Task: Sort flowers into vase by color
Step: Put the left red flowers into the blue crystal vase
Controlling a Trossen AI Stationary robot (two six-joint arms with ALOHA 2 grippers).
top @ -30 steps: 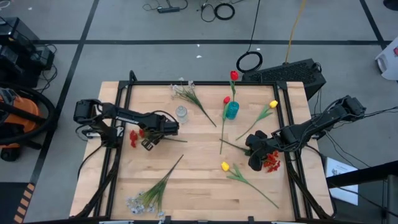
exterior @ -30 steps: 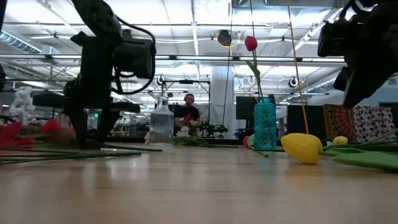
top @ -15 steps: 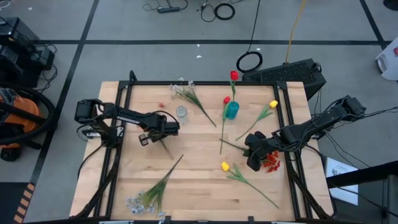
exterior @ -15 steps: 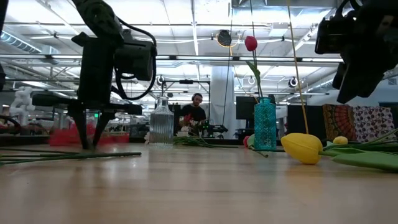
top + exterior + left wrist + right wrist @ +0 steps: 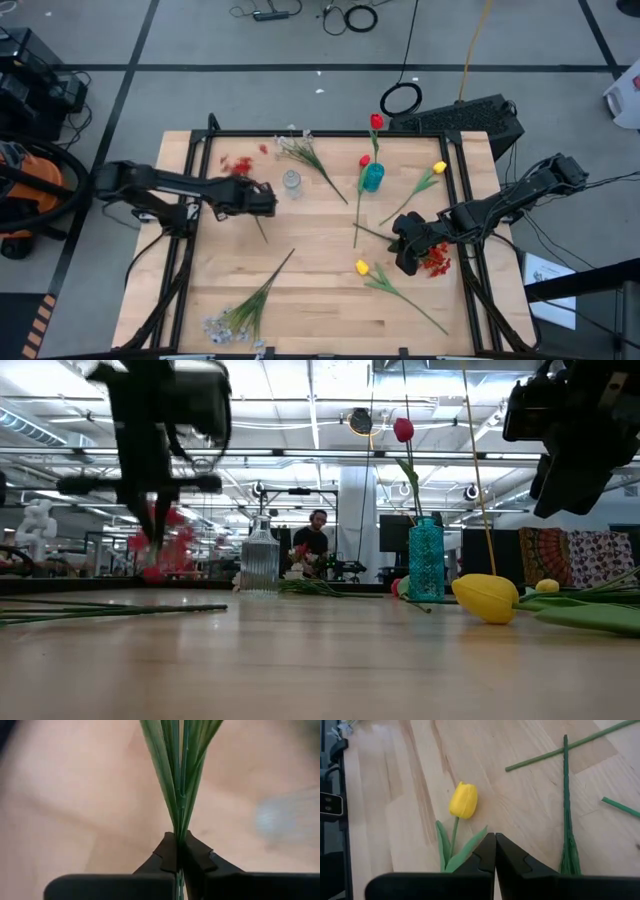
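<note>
Left hand (image 5: 177,857) pinching thin green stems (image 5: 179,765), pale wood table (image 5: 320,280)

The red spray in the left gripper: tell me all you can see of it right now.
The red spray is an artificial sprig: small red blossoms, motion-blurred, on several thin green plastic-looking stems that gather into one bundle. The left gripper is shut on that bundle, its dark fingers pinching the stems where they meet. The low view shows the blossoms off the table, hanging below the gripper. From above they sit over the table's far left part, left of the clear vase.
</note>
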